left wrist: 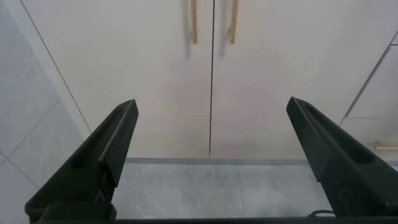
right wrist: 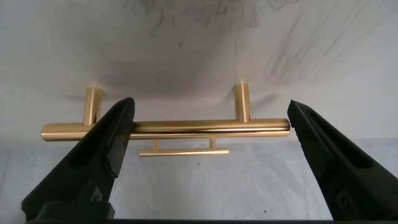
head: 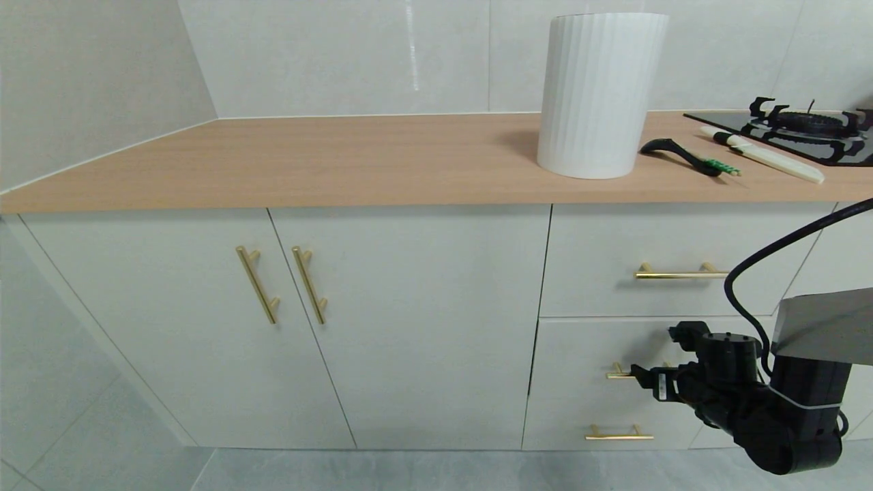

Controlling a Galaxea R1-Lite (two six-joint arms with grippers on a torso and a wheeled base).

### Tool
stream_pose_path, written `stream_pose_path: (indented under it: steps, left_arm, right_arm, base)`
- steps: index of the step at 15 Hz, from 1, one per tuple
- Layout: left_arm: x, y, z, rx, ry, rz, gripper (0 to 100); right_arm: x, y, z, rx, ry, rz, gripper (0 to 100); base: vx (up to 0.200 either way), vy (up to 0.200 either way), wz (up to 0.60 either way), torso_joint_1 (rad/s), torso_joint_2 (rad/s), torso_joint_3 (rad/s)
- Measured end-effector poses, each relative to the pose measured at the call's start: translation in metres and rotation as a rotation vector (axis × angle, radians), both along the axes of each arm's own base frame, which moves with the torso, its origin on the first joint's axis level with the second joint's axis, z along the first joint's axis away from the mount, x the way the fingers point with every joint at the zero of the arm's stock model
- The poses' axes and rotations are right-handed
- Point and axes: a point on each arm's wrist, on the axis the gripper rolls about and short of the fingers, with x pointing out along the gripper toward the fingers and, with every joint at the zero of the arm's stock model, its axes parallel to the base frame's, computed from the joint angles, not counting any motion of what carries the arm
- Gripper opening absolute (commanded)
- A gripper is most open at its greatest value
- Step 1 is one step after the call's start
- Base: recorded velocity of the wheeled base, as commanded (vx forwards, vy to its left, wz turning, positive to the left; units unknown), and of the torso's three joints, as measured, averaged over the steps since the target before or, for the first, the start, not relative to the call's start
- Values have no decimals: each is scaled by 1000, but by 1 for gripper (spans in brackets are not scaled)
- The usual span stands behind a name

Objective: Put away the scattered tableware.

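Observation:
On the wooden counter (head: 307, 160) at the right lie a black-handled utensil (head: 678, 155), a green-striped stick (head: 723, 166) and a long white utensil (head: 764, 155). Beside them stands a tall white ribbed container (head: 599, 95). My right gripper (head: 642, 376) is low in front of the drawers, right at the middle drawer's gold handle (head: 617, 374). Up close the right gripper (right wrist: 209, 109) is open, its fingers spread to either side of that handle (right wrist: 168, 129) without closing on it. My left gripper (left wrist: 211, 106) is open and holds nothing, facing the cabinet doors (left wrist: 211, 74).
A black gas stove (head: 805, 129) sits at the counter's far right. Under the counter are two doors with gold handles (head: 258, 284) and a drawer stack with a top handle, a middle handle and a bottom handle (head: 618, 434). Grey floor tiles lie below.

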Motion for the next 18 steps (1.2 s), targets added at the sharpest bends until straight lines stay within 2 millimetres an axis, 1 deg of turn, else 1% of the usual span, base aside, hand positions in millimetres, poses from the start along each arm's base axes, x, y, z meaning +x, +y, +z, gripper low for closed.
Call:
stream_pose_path:
  steps: [5, 7, 9, 11, 13, 16, 17, 18]
  left_arm:
    - [0, 0, 0, 0, 0, 0, 100]
    - [0, 0, 0, 0, 0, -1, 100]
    - [0, 0, 0, 0, 1, 0, 100]
    - [0, 0, 0, 0, 0, 0, 100]
    - [0, 0, 0, 0, 0, 0, 100]
    - [0, 0, 0, 0, 0, 0, 100]
    - [0, 0, 0, 0, 1, 0, 100]
    - [0, 0, 0, 0, 0, 0, 100]
  right_arm:
    - [-14, -1, 1, -14, 37, 7, 100]
    - [-27, -2, 5, -16, 54, 9, 100]
    - [-43, -3, 15, -18, 61, 10, 100]
    - [-54, -3, 38, -15, 12, 18, 100]
    - [-66, -1, 69, -22, -45, 36, 100]
    - [-87, 3, 113, -21, -23, 76, 100]
    - [-91, 4, 125, -13, 3, 93, 100]
    - [-90, 6, 144, 8, -16, 106, 100]
  base:
    - [0, 0, 0, 0, 0, 0]
    - [0, 0, 0, 0, 0, 0]
    - [0, 0, 0, 0, 0, 0]
    - [0, 0, 0, 0, 0, 0]
    - [0, 0, 0, 0, 0, 0]
    - [0, 0, 0, 0, 0, 0]
    - [0, 0, 0, 0, 0, 0]
    - [0, 0, 0, 0, 0, 0]
